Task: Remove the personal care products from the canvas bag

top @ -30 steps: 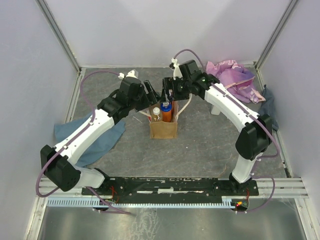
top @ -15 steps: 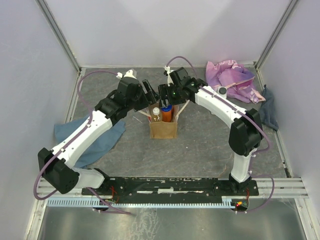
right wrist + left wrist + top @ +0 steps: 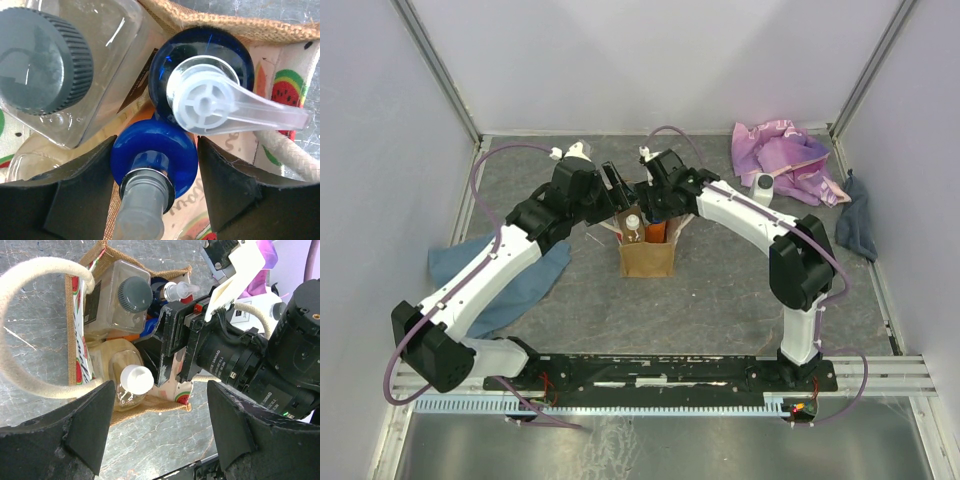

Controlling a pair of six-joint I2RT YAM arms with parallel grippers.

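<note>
Bag (image 3: 646, 258) stands upright mid-table between both arms, with the bottles packed inside: grey-capped bottle (image 3: 40, 57), pump bottle (image 3: 205, 100), white-capped bottle (image 3: 136, 380) and blue-capped bottle (image 3: 152, 157). Right gripper (image 3: 156, 142) is lowered into the bag mouth, its jaws spread and straddling the blue cap, close to its sides but not clamped, probably lined up to pinch the neck because the bottles leave little room lower down. Left gripper (image 3: 161, 387) hovers over the bag, jaws wide and holding nothing, beside the rope handle (image 3: 30, 385), likely ready to steady the bag.
</note>
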